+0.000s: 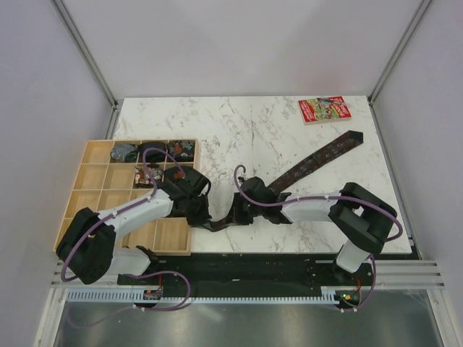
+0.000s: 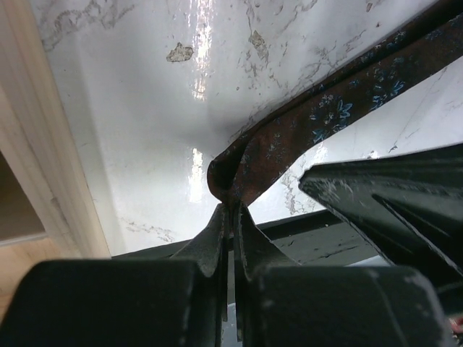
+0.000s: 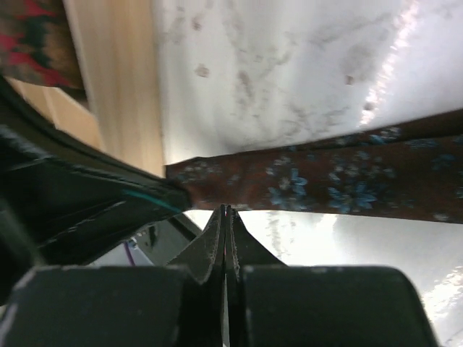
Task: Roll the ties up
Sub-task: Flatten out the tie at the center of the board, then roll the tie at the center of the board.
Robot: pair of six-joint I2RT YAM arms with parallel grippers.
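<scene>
The tie [image 1: 318, 160] lies long and flat on the white marble table [image 1: 217, 123]. It runs from near the arms up to the far right. It is soft dark brown cloth with little blue flowers. The left gripper [image 2: 230, 213] pinches its folded near end. The right gripper [image 3: 226, 211] is squeezed together at the tie's edge, maybe nipping it. A wooden tray [image 1: 94, 188] sits left.

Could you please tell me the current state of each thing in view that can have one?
Tie: unrolled, lying flat, near end folded over.
Left gripper: shut on the tie's fold.
Right gripper: shut, tips at the tie's edge.
Rolled ties: bundled, in the wooden tray's far compartments.
Red booklet: closed, flat.
</scene>
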